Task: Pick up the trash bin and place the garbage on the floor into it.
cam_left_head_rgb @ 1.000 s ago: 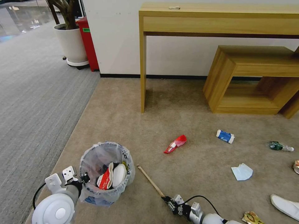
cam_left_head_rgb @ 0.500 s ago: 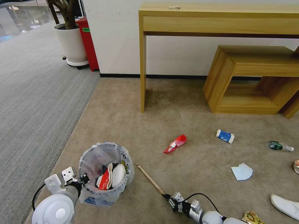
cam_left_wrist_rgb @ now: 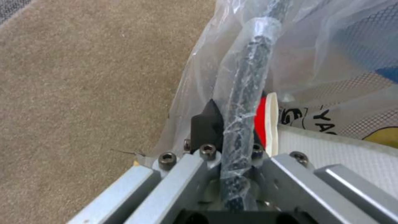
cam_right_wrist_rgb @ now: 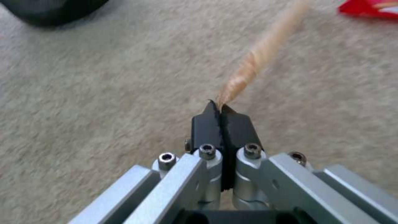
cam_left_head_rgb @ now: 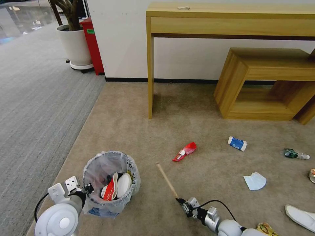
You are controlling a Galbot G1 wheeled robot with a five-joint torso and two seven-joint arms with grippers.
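In the head view the bin [cam_left_head_rgb: 111,183] stands on the beige floor [cam_left_head_rgb: 137,131] low on the left, holding a white slipper [cam_left_head_rgb: 124,184] and a red cup [cam_left_head_rgb: 110,189]. The left gripper [cam_left_head_rgb: 88,188] pinches the bin's near rim. To the right, the right gripper [cam_left_head_rgb: 181,201] grips the near end of a stick [cam_left_head_rgb: 166,180], whose far end points up and away toward the red wrapper. Farther right on the floor lie a blue-white cup [cam_left_head_rgb: 237,143], a small bottle [cam_left_head_rgb: 295,154], a blue mask [cam_left_head_rgb: 255,181] and another white slipper [cam_left_head_rgb: 301,217]. In the left wrist view the left gripper [cam_left_wrist_rgb: 232,124] has its black fingers [cam_left_wrist_rgb: 205,126] pressed on the bag-wrapped rim [cam_left_wrist_rgb: 242,102], red showing just behind. In the right wrist view the right gripper [cam_right_wrist_rgb: 222,109] has its fingers [cam_right_wrist_rgb: 205,127] pressed together on the stick's [cam_right_wrist_rgb: 253,62] end, over the carpet.
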